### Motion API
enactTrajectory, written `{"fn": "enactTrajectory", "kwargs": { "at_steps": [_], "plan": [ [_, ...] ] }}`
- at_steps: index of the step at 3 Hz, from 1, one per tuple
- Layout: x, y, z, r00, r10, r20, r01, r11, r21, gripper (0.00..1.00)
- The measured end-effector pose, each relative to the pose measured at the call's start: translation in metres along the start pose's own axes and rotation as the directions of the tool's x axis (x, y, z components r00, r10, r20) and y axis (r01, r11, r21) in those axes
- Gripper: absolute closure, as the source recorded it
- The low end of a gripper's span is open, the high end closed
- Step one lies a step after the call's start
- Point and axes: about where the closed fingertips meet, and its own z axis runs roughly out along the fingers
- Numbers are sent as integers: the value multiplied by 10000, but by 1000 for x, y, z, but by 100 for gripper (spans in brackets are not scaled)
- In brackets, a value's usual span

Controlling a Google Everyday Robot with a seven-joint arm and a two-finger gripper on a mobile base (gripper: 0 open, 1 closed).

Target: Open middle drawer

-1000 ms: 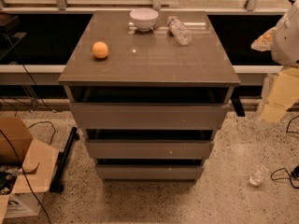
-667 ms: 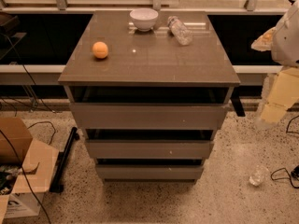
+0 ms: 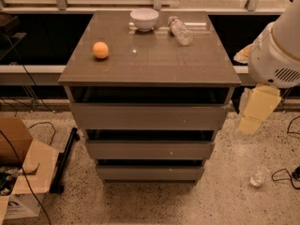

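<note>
A grey-taupe cabinet (image 3: 150, 60) stands in the middle of the view with three handleless drawer fronts stacked below its top. The middle drawer (image 3: 150, 150) sits flush between the widest top front (image 3: 150, 116) and the narrowest bottom front (image 3: 150, 173). All three look shut, with dark gaps above each. My arm (image 3: 276, 55) comes in from the right edge. My gripper (image 3: 255, 110) shows as a pale cream piece hanging beside the cabinet's right side, level with the top drawer and apart from it.
On the cabinet top lie an orange (image 3: 100, 50), a white bowl (image 3: 144, 18) and a clear bottle on its side (image 3: 180, 30). A cardboard box (image 3: 18, 172), cables and a black bar (image 3: 64, 161) are on the left floor. A clear cup (image 3: 258, 176) lies on the right floor.
</note>
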Motion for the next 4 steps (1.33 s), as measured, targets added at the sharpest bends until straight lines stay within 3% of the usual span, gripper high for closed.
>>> {"fn": "enactTrajectory", "kwargs": {
  "at_steps": [1,3,4],
  "plan": [
    [4,8,33,9990,147,420,-145,9999,-53,0],
    [31,27,104,9795,1388,1460,-1254,9874,-969,0],
    [31,27,107,9788,1423,1476,-1285,9867,-995,0]
  ]
}}
